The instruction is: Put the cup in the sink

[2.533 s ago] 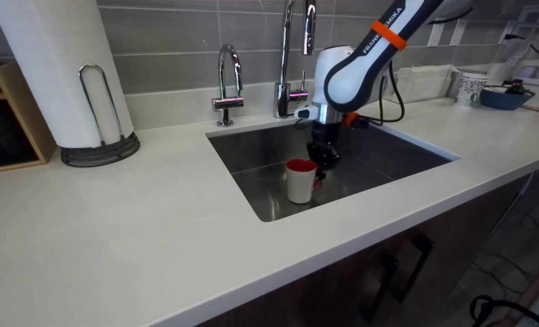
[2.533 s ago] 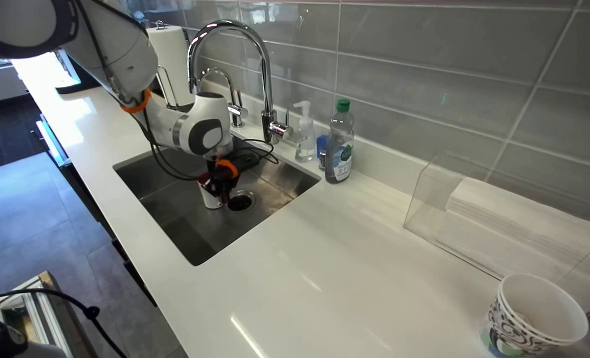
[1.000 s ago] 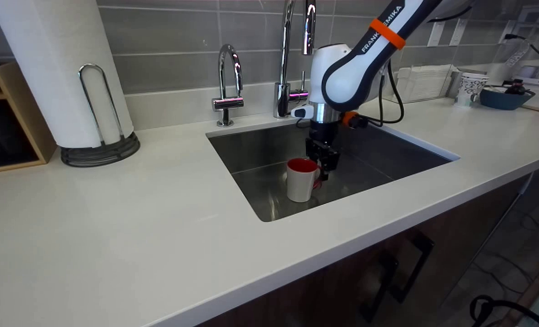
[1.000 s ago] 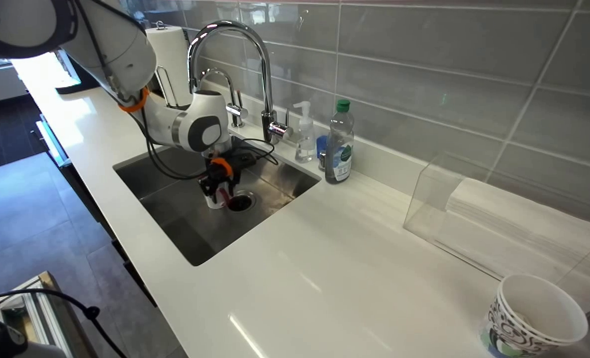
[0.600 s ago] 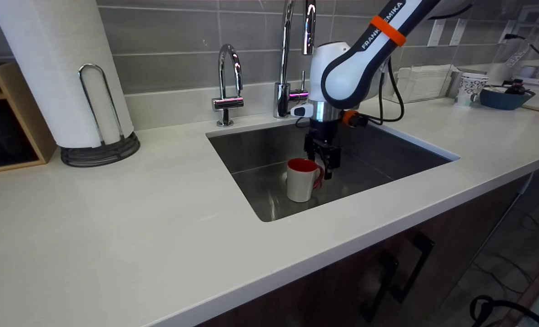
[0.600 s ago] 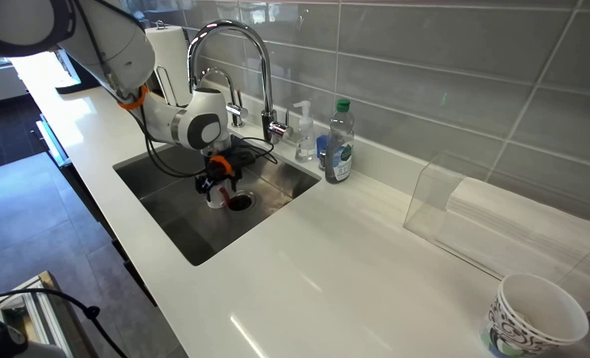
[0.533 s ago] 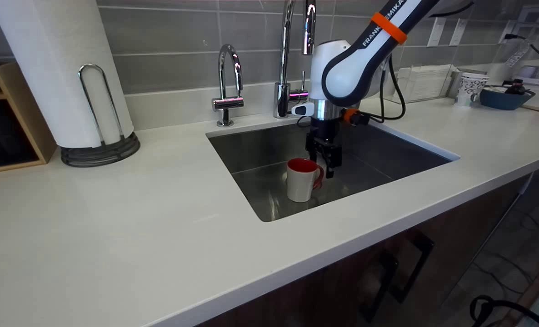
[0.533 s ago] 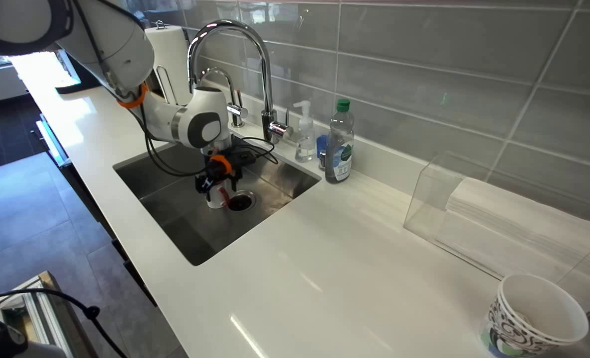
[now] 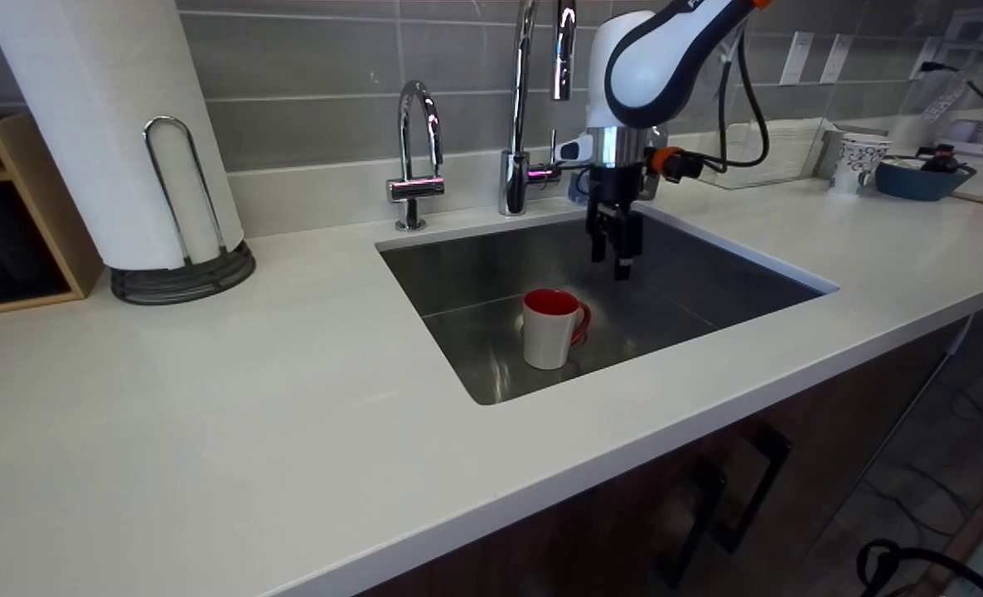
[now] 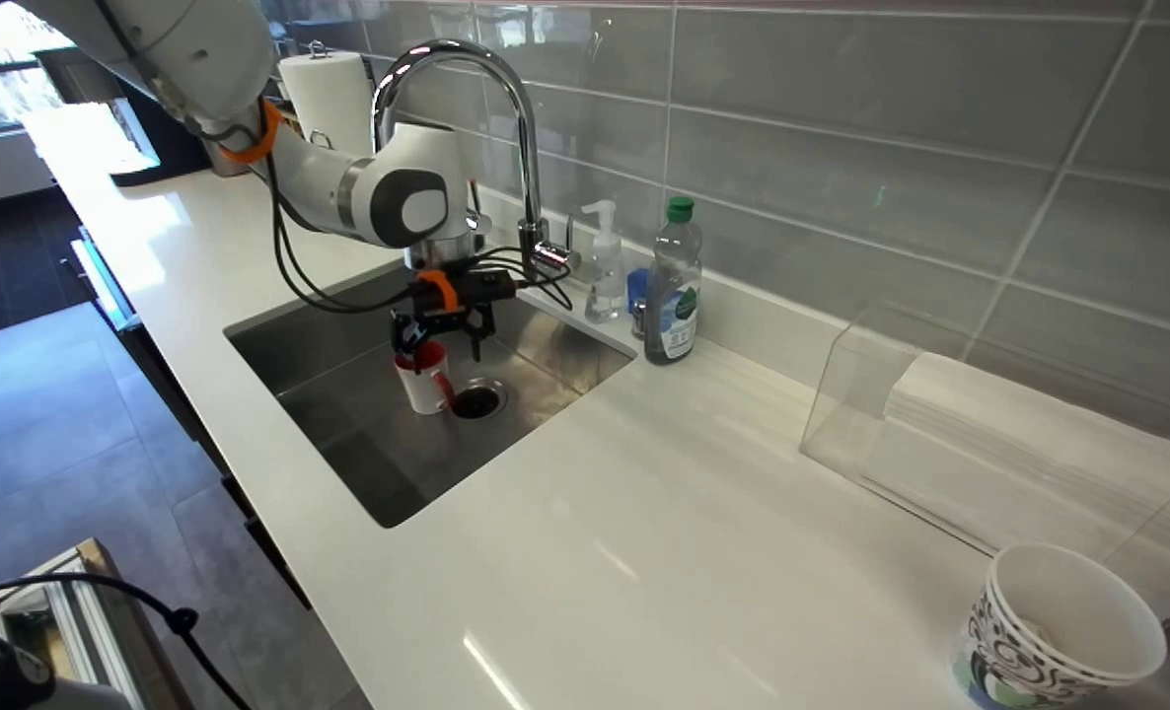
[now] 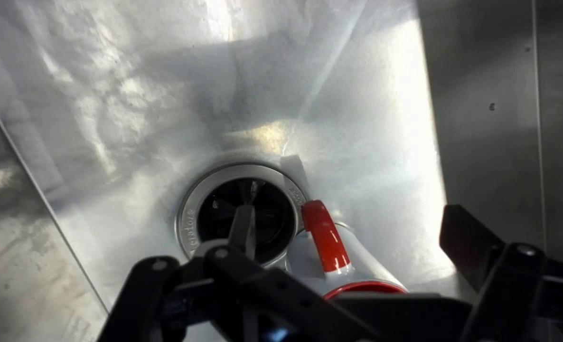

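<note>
The cup (image 9: 547, 336), a white mug with red inside and red handle, stands upright on the floor of the steel sink (image 9: 665, 319). In both exterior views my gripper (image 9: 610, 264) hangs above and beside the cup, apart from it. Its two fingers are spread wide, with nothing gripped between them. From the wrist view, the handle (image 11: 326, 240) points up toward the drain and lies between the spread fingers (image 11: 466, 242), lower down. The gripper's body hides most of the cup's mouth there.
A tall chrome faucet (image 10: 531, 148) and a smaller tap (image 9: 409, 157) rise behind the basin. Soap bottles (image 10: 674, 286) stand by the sink's back corner. The drain (image 11: 246, 216) is close to the cup. A paper towel roll (image 9: 118, 133) stands on the counter.
My gripper has let go of the cup's handle, its fingers spreading apart. It has then risen up and away from the cup, which has stayed standing in the sink.
</note>
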`<act>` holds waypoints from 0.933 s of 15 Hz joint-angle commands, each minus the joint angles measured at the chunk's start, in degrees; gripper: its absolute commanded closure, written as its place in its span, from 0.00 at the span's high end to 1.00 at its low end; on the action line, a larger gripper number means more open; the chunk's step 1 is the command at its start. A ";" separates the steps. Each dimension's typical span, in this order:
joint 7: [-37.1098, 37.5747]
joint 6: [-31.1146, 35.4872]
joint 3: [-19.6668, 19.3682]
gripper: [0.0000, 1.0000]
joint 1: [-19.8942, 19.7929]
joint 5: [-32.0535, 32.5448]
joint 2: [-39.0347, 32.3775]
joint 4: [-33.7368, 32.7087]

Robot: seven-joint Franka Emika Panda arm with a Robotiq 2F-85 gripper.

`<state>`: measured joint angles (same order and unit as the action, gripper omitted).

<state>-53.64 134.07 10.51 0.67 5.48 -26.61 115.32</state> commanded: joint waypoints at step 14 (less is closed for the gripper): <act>15.42 -2.97 -1.53 1.00 1.22 -11.03 25.17 10.68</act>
<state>-39.97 130.09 9.56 0.96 -2.79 -7.14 122.18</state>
